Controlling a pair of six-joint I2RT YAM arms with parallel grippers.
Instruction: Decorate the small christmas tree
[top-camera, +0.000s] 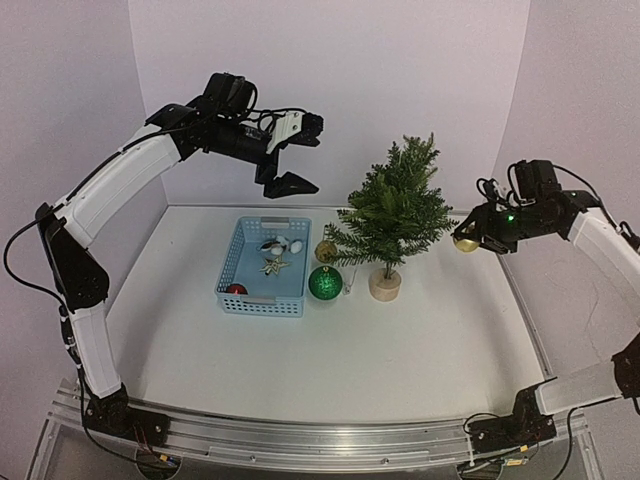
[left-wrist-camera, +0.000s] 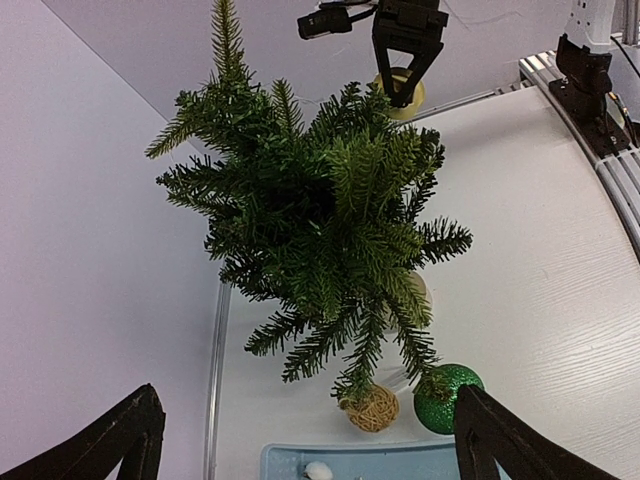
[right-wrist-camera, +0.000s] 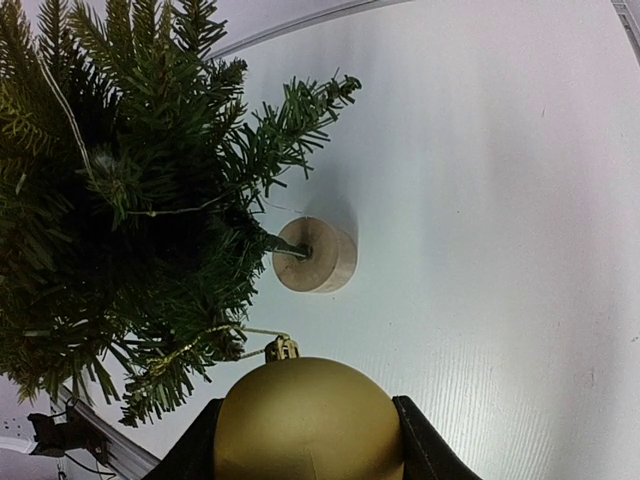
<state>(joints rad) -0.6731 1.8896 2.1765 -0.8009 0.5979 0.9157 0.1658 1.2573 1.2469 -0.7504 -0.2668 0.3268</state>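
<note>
Pale lilac walls (top-camera: 80, 60) close in the white surface (top-camera: 420, 350). The small christmas tree (top-camera: 395, 205) stands upright toward the far edge, with a blue basket (top-camera: 228, 275) to its left and 1 green glitter ball (top-camera: 325, 283) between them. The left end effector (top-camera: 298, 158) hangs high above the basket on an arched arm, spread wide, released. The right end effector (top-camera: 468, 236), level with the tree's right-hand branches, grips a gold bauble (right-wrist-camera: 308, 420).

We can read no text, label, brand, number or sign on anything in these 3 views.
</note>
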